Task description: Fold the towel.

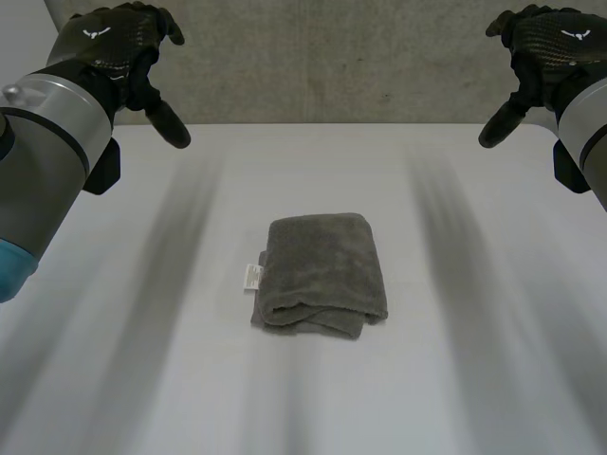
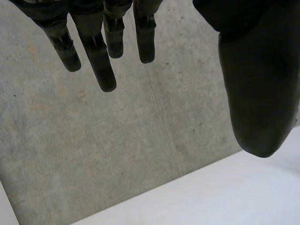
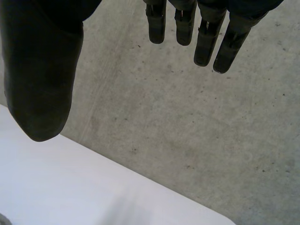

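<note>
A grey towel lies folded into a small thick rectangle in the middle of the white table, with a white label sticking out at its left edge. My left hand hangs raised at the far left, well away from the towel, fingers straight and spread, holding nothing. My right hand hangs raised at the far right, equally far from the towel, with its fingers straight and empty.
A grey concrete wall stands beyond the table's far edge. In both wrist views the table's far edge passes below the fingertips, with concrete wall beyond it.
</note>
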